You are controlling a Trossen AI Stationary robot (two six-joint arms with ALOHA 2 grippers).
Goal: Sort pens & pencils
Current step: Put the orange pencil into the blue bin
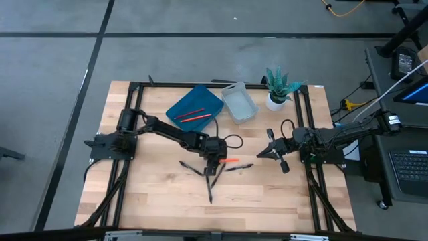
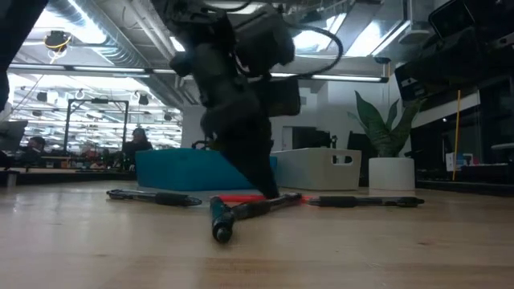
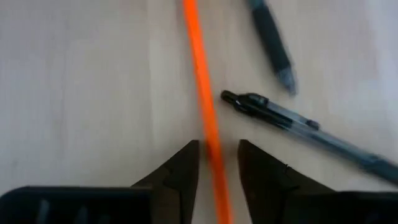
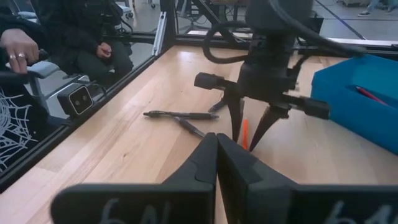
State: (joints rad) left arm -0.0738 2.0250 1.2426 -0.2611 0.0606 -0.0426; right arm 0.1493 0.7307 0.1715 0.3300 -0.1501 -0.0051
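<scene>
We see the left tool (image 1: 215, 163) lowered over the middle of the wooden desk (image 1: 154, 201), its two fingers (image 3: 180, 171) spread apart and straddling an orange pencil (image 3: 205, 112) that lies flat on the wood; in the left wrist view the pencil runs straight through the gap between the fingers, and we cannot tell whether either finger touches it. The right wrist view shows the same stance from across the desk, the left tool's fingertips pointing down on either side of the pencil's orange tip. Black pens (image 1: 194, 167) lie scattered around that spot: one just beside the pencil with its clip end near the fingers (image 3: 292, 124), another farther along the pencil (image 3: 270, 40), one stretched out toward the right arm (image 2: 365, 201), and one toward the desk's front edge (image 1: 210, 191). At the back of the desk sits a blue tray (image 1: 194, 110) with two red pencils (image 1: 194, 115) in it, and touching its right side a pale grey bin (image 1: 241, 104); a small potted plant (image 1: 279, 87) stands further right. The right tool (image 1: 271, 153) hangs well apart from the pens, over the right part of the desk, its fingers pressed together and holding nothing. A seated person (image 4: 81, 43) shows beyond the desk's edge.
</scene>
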